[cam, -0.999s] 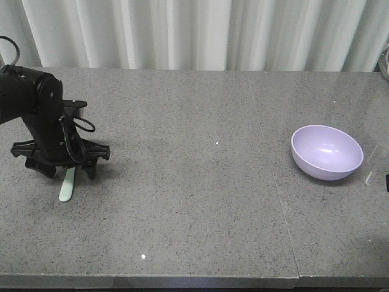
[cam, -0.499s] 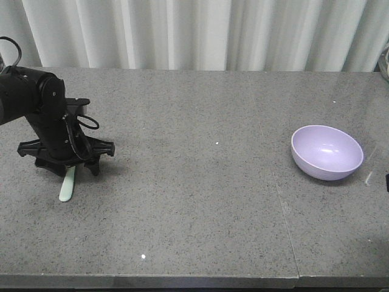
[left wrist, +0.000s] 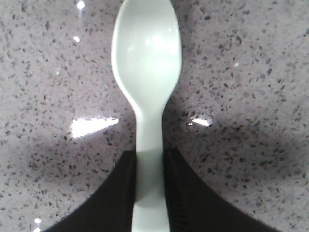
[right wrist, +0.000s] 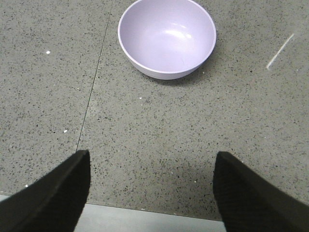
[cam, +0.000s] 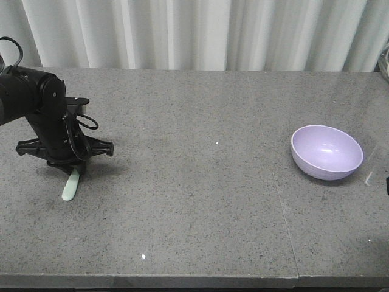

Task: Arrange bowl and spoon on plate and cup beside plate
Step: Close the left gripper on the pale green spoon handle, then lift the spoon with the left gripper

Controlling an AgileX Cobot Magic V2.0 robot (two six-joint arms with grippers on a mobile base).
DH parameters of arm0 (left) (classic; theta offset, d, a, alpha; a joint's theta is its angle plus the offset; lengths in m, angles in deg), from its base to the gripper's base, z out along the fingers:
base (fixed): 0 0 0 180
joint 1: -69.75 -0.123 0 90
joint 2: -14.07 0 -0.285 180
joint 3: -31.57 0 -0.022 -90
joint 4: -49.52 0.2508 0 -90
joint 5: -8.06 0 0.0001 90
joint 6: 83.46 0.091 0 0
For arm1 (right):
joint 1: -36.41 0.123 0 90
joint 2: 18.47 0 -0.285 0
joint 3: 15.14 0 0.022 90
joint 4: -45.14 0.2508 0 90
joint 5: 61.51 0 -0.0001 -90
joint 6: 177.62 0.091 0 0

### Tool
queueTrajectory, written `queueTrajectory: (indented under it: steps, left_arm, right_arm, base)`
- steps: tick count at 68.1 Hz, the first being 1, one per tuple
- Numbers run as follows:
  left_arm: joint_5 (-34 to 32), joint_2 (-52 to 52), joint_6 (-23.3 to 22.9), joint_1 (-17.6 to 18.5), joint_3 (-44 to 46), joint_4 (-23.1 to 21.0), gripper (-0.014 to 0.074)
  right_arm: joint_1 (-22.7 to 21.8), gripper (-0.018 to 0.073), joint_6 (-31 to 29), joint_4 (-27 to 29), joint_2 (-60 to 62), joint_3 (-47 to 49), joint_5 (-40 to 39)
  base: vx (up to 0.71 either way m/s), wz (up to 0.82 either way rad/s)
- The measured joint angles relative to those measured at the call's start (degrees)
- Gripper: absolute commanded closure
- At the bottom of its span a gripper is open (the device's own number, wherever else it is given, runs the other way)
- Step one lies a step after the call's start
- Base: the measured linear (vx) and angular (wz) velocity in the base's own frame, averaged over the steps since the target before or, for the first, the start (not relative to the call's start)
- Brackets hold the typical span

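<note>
Front view. The grey speckled table ran the full width before a white pleated curtain. The left gripper stood at about 9 o'clock on the table, pointed downward, with the spoon projecting from under it toward 6 o'clock. The bowl sat upright at about 3 o'clock, well apart from the spoon and nothing touching it. A thin seam crossed the tabletop between centre and bowl, nearer the bowl.

Left wrist view. The two black fingers pressed against either side of the flat handle, so the claw was clenched on the spoon. The oval scoop pointed to 12 o'clock, hollow side up, and the handle ran down to 6 o'clock. Whether the scoop rested on the stone or hung just above it could not be told.

Right wrist view. The right gripper was released, its fingers spread wide at about 7 and 5 o'clock with bare tabletop between them. The bowl lay at 12 o'clock, clear of both fingers.
</note>
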Motion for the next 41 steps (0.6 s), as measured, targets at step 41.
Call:
queueTrajectory:
  steps: [41]
  left_arm:
    - [6.73,-27.89,1.69,0.0,-0.59,0.65,0.0603]
  right_arm:
    - [0.0,0.0035,0.0,0.0,0.0,0.04,0.07]
  base:
    - [0.0,0.0]
